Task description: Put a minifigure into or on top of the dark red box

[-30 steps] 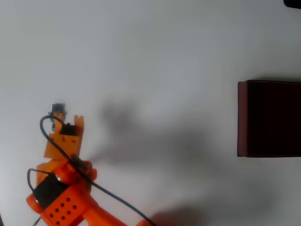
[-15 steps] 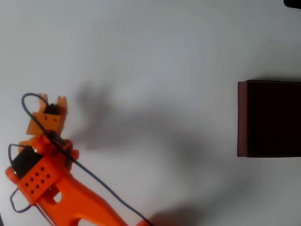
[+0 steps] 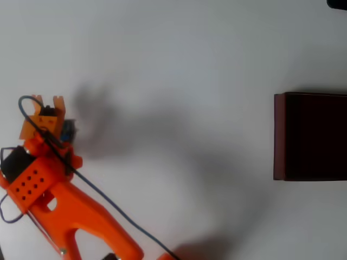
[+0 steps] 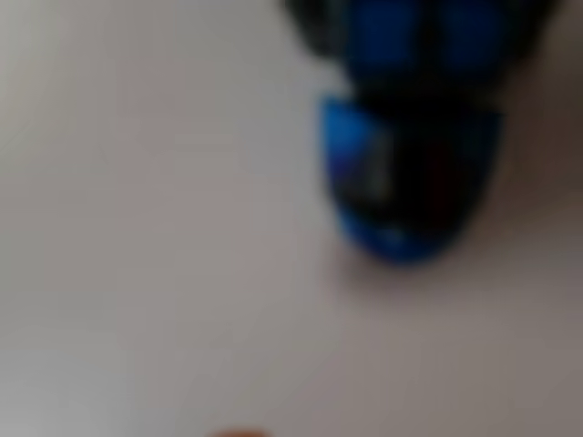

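Observation:
The minifigure (image 3: 68, 130), tiny and blue, lies on the white table at the far left of the overhead view. It sits just right of my orange gripper (image 3: 49, 101), level with the gripper's base rather than between the fingers. The two orange fingertips stand apart with nothing between them, so the gripper is open. In the wrist view the minifigure (image 4: 410, 173) is a large blurred blue and dark shape at the upper right, very close to the camera. The dark red box (image 3: 279, 135) with its near-black inside stands at the right edge, far from the gripper.
The orange arm (image 3: 70, 211) with a dark cable runs from the bottom edge up to the gripper. Bare white table (image 3: 179, 81) lies between the arm and the box. A dark object (image 3: 337, 3) sits in the top right corner.
The gripper has swung left and up in the overhead view, passing over the minifigure. The figure was covered half a second ago and now shows at the gripper's right side.

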`<state>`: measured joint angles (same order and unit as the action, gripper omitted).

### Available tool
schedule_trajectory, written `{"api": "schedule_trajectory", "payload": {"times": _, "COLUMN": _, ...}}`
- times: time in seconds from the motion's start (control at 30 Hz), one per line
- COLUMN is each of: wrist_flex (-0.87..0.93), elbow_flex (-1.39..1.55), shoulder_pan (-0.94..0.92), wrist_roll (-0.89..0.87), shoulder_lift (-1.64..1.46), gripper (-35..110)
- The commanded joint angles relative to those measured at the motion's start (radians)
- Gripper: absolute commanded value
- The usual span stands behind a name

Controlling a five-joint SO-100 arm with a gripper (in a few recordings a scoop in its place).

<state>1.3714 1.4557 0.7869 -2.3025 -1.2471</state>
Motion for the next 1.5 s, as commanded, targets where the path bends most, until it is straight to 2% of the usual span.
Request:
{"api": "schedule_trajectory", "payload": {"times": 0.0, "wrist_flex": 0.011, "elbow_flex": -0.055, "shoulder_pan": 0.0, "wrist_roll": 0.003, "shoulder_lift": -0.008, "gripper": 22}}
{"api": "schedule_trajectory", "payload": {"times": 0.43, "wrist_flex": 0.002, "elbow_flex": -0.15, "shoulder_pan": -0.025, "wrist_roll": 0.063, "shoulder_lift": 0.084, "gripper": 22}}
{"api": "schedule_trajectory", "payload": {"times": 0.93, "wrist_flex": -0.081, "elbow_flex": -0.129, "shoulder_pan": -0.041, "wrist_roll": 0.069, "shoulder_lift": 0.126, "gripper": 18}}
{"api": "schedule_trajectory", "payload": {"times": 1.37, "wrist_flex": -0.089, "elbow_flex": -0.121, "shoulder_pan": -0.044, "wrist_roll": 0.087, "shoulder_lift": 0.126, "gripper": 0}}
{"api": "schedule_trajectory", "payload": {"times": 1.47, "wrist_flex": -0.087, "elbow_flex": -0.124, "shoulder_pan": -0.044, "wrist_roll": 0.091, "shoulder_lift": 0.124, "gripper": 0}}
